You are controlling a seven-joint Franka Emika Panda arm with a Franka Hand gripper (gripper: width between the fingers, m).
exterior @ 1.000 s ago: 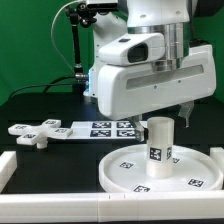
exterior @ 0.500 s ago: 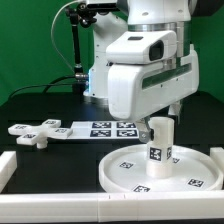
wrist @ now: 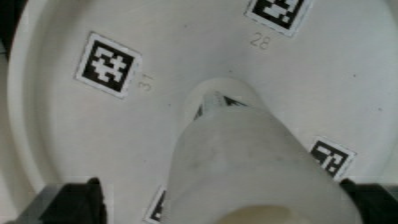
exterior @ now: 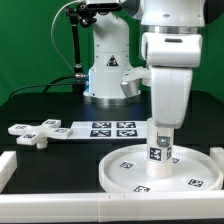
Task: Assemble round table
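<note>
In the exterior view, your gripper (exterior: pixel 160 128) hangs straight down over the leg (exterior: pixel 158 152). The leg is a short, thick, matte white cylinder with a square black-and-white tag on its side. It stands upright near the middle of the disc (exterior: pixel 110 174), a wide, smooth white plastic round with a raised rim and tags on its face. The cross-shaped foot (exterior: pixel 33 131) rests on its short stub on the dark tabletop (exterior: pixel 40 105), well apart from the disc toward the exterior view's left. The thin marker board (exterior: pixel 105 128) lies between the foot and the disc.

In the wrist view, the leg (wrist: pixel 249 170) rises from the disc (wrist: pixel 54 130) as a blurred, pale, rounded column. Your dark fingers (wrist: pixel 71 205) flank it. A strip of disc shows between one finger and the leg, so the fingers are spread and are not pinching it.
</note>
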